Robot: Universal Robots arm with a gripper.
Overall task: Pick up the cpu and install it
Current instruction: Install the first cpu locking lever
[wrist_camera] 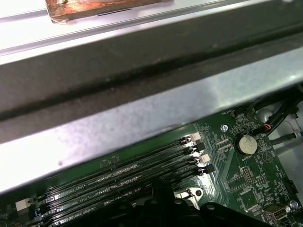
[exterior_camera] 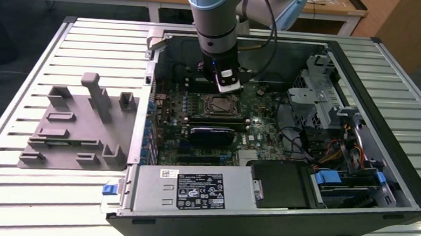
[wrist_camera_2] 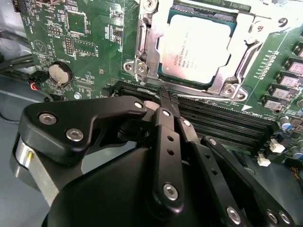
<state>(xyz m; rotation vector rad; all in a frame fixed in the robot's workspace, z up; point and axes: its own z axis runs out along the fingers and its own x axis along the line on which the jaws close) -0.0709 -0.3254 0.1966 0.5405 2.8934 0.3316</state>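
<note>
Closed and empty, the end effector [wrist_camera_2: 166,94] has its black fingertips pressed together just beside the memory slots [wrist_camera_2: 222,125], near the metal socket frame [wrist_camera_2: 142,56]. The cpu [wrist_camera_2: 195,47] already lies flat in that frame, silver top up, untouched by the fingers. In the exterior view the end effector [exterior_camera: 228,88] hangs inside the open computer case [exterior_camera: 382,132], just behind the cpu [exterior_camera: 219,104]. Case walls box the motherboard [exterior_camera: 267,132] in; the drive cage [exterior_camera: 317,91] crowds the exterior view's right, the grey power supply [exterior_camera: 192,190] the front edge. A grey fixture [exterior_camera: 76,124] sits on the slatted counter [exterior_camera: 19,189] to the exterior view's left. The first wrist view adds the case wall [wrist_camera: 142,109] beside the slots [wrist_camera: 128,165] and a coin battery [wrist_camera: 245,144].
</note>
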